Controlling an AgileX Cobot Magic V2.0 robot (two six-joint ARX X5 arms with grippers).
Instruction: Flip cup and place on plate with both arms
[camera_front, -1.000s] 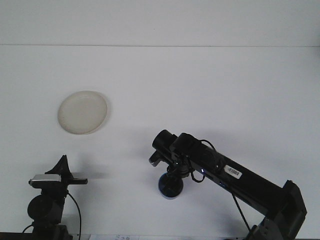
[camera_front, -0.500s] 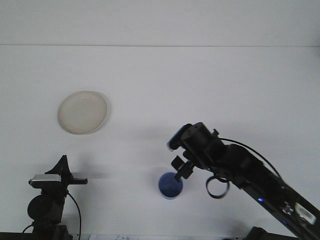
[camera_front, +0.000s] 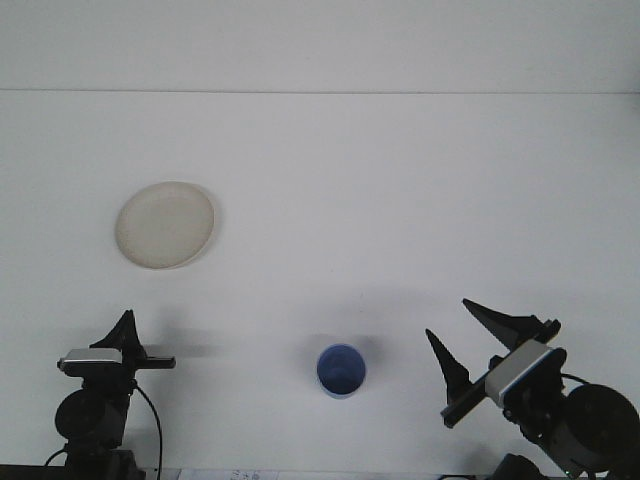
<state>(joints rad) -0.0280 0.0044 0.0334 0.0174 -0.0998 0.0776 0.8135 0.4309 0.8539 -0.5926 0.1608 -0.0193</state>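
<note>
A blue cup (camera_front: 341, 371) stands on the white table near the front edge, its open mouth facing up and nothing touching it. The pale round plate (camera_front: 165, 224) lies far off to the upper left with nothing on it. My right gripper (camera_front: 446, 316) is raised high at the bottom right, to the right of the cup and apart from it, open and holding nothing. My left gripper (camera_front: 128, 340) rests at the bottom left, well short of both cup and plate, seen edge-on.
The white table (camera_front: 400, 200) runs back to a wall line at the top. The left arm's base (camera_front: 95, 420) and the right arm's base (camera_front: 580, 430) sit at the front edge.
My right gripper has let go of the cup and pulled back right to the bottom corner. The cup now stands alone, mouth up. The left arm has not moved.
</note>
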